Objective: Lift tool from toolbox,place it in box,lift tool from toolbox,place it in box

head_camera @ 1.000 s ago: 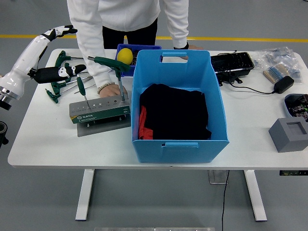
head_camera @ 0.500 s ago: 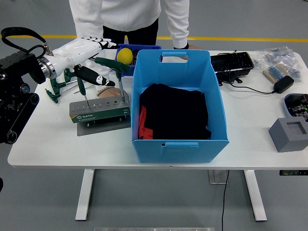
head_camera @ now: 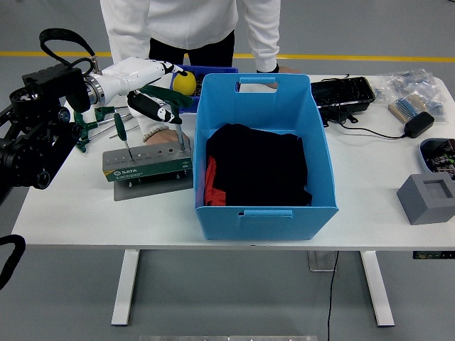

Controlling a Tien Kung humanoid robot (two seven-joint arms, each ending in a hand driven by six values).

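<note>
The left hand (head_camera: 146, 89) is being held over the T-handle tool (head_camera: 170, 106) standing in the toolbox (head_camera: 147, 165) near the table's (head_camera: 85, 213) left edge — fingers extended, nothing gripped.

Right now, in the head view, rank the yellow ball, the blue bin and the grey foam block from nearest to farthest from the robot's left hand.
From the left hand:
1. Yellow ball, just right of the hand at the table's back.
2. Blue bin, mid-table, to the hand's right.
3. Grey foam block, by the far right edge.
</note>
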